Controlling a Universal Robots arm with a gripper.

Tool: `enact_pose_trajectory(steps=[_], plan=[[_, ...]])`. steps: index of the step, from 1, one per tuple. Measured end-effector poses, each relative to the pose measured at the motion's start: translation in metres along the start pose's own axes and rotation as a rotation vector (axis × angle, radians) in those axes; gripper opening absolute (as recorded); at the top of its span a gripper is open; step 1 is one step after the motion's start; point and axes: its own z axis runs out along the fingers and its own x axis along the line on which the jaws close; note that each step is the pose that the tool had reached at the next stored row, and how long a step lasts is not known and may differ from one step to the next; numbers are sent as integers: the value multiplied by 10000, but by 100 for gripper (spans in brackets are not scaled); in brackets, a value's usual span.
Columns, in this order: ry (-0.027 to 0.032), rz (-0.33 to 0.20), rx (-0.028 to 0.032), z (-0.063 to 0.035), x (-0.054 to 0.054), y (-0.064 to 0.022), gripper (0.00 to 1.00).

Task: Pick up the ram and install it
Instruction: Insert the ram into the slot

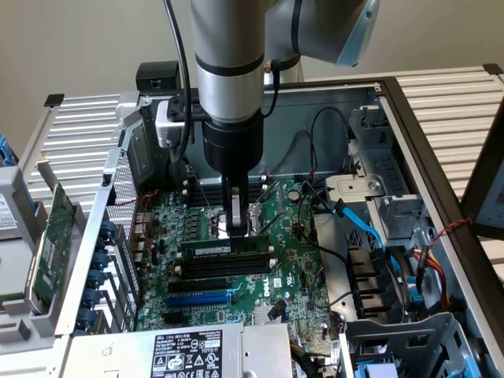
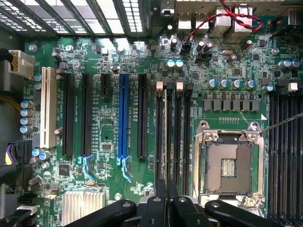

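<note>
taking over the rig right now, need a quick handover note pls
Claw: shut on the ram, gripping its top edge near the middle.
Ram: upright on the motherboard, in line with a memory slot, beside the empty black slots.
Done: the ram is picked up and brought to its slot.
Left: the pictures do not show whether it is pressed fully home or the end clips are latched. The claw has not let go.
</note>
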Motion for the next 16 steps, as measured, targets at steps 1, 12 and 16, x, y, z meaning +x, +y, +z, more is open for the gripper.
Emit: enact_pose_trajectory(steps=[1,12,16], plan=[[3,-2,-2,0,5,0,12],[1,-1,-1,15,32,0,12],[2,-2,-1,28,35,2,12]])
